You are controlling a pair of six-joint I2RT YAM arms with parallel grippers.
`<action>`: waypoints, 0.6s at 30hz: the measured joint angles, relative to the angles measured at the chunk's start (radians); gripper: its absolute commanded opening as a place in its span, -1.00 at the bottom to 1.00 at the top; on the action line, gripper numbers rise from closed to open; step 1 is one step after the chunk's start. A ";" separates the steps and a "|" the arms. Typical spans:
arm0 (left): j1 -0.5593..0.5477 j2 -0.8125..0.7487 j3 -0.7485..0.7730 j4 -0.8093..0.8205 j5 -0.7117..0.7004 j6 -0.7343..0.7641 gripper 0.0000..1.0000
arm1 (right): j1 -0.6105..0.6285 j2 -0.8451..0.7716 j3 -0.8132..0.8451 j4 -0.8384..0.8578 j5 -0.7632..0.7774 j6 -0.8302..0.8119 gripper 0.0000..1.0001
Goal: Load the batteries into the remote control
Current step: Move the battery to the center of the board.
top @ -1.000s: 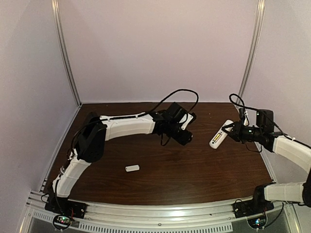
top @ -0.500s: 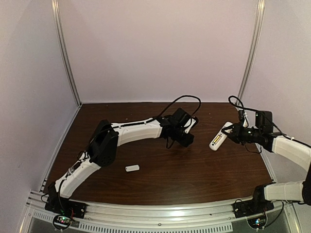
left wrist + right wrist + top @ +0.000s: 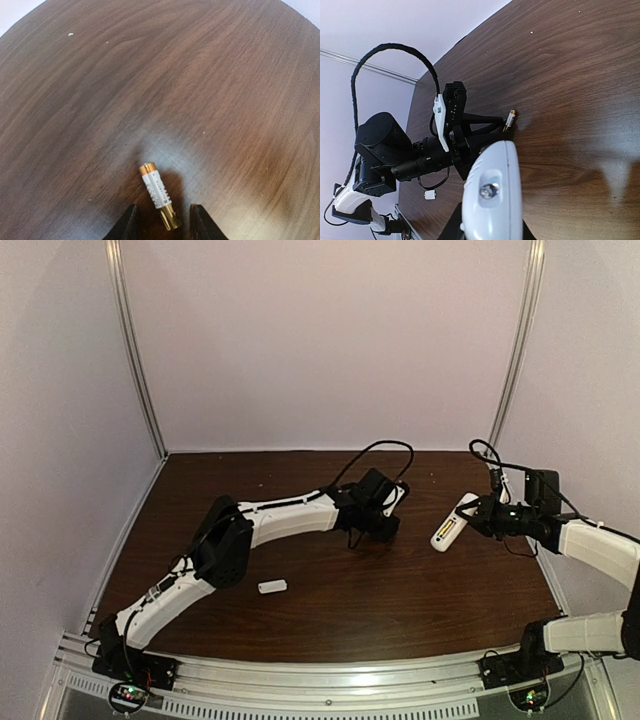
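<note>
Battery (image 3: 157,194) between part-open left gripper (image 3: 164,224) jaws; right gripper (image 3: 481,511) clamps remote control (image 3: 447,524); white cover (image 3: 272,586) apart.

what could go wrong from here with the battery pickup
1. The battery lies slanted, with only its gold end between the open jaws of the left gripper; a pinch there might swivel it or roll it away.
2. The right gripper holds the remote control by one end, so pushing a battery in might tilt it.

1 gold-white battery (image 3: 159,196) lying flat; white remote (image 3: 448,523) raised, tilted.
</note>
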 measured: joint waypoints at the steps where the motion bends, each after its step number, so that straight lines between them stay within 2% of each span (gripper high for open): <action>1: 0.000 0.003 0.002 0.005 -0.007 -0.001 -0.42 | 0.000 0.001 0.000 0.000 0.000 0.000 -1.00; 9: 0.003 0.006 0.005 0.001 -0.061 -0.013 -0.99 | 0.000 0.011 -0.002 0.003 -0.002 0.000 -1.00; 12: 0.004 -0.019 -0.035 0.000 -0.067 -0.015 -1.00 | 0.000 0.011 -0.010 0.012 -0.003 0.000 -1.00; 14: 0.004 -0.075 -0.118 -0.007 -0.068 -0.016 -1.00 | -0.001 0.011 -0.016 0.015 -0.007 0.001 -1.00; 18: 0.005 -0.263 -0.400 -0.027 -0.062 -0.015 -1.00 | -0.001 0.011 -0.020 0.018 -0.019 0.003 -1.00</action>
